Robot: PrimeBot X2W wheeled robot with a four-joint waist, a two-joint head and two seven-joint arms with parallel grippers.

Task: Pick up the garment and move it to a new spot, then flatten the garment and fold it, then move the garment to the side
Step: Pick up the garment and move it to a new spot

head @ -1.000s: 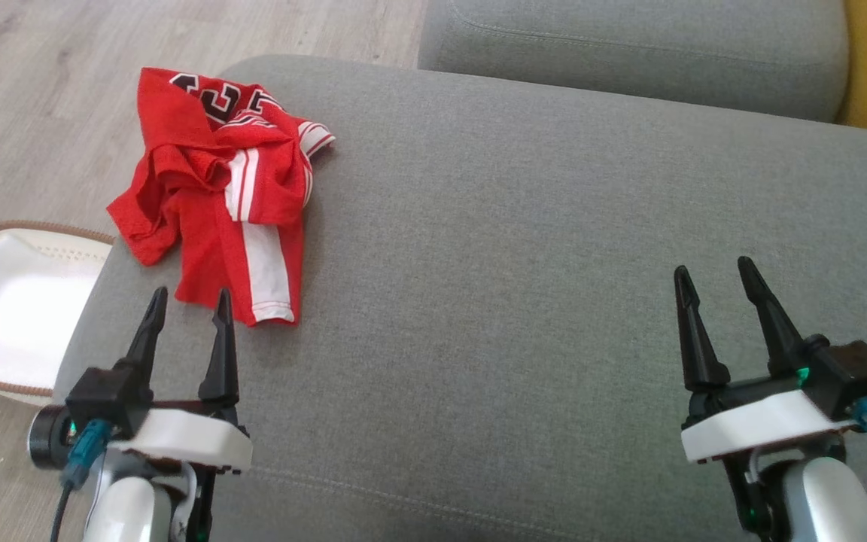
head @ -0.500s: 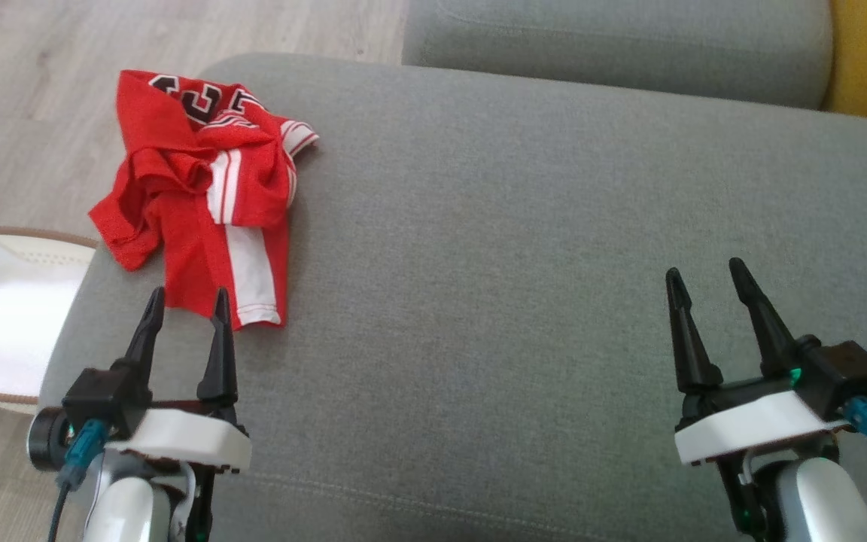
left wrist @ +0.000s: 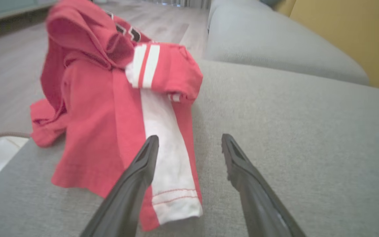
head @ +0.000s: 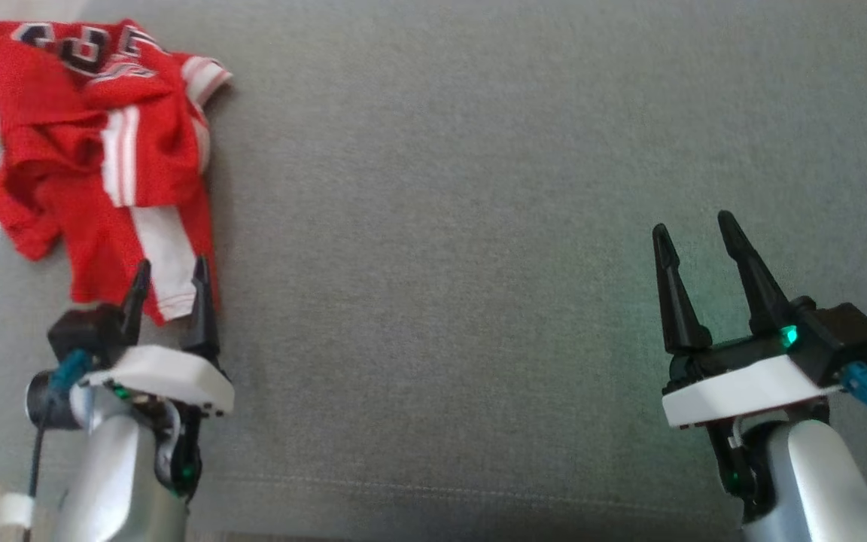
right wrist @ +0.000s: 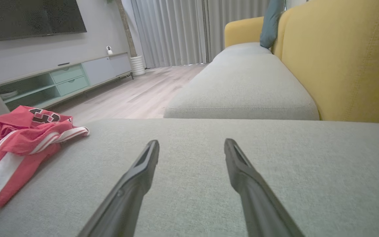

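Both arms stretched forward and low, pale forearms (head: 114,482) coming up from the bottom of the head view. At the near hem of the garment (head: 102,150), the left hand (head: 171,263), its two dark fingers (head: 204,309) spread wide and holding nothing. From the left wrist view, same hand: one finger in front of the white stripe of the garment, the other just beside the hem. Contact with the cloth impossible to tell. Well apart from the garment, far to its right, the right hand (head: 692,222), also spread wide and empty, fingers pointing forward and leaning a little left. Small green light (head: 787,335) on its wrist block (head: 844,354).
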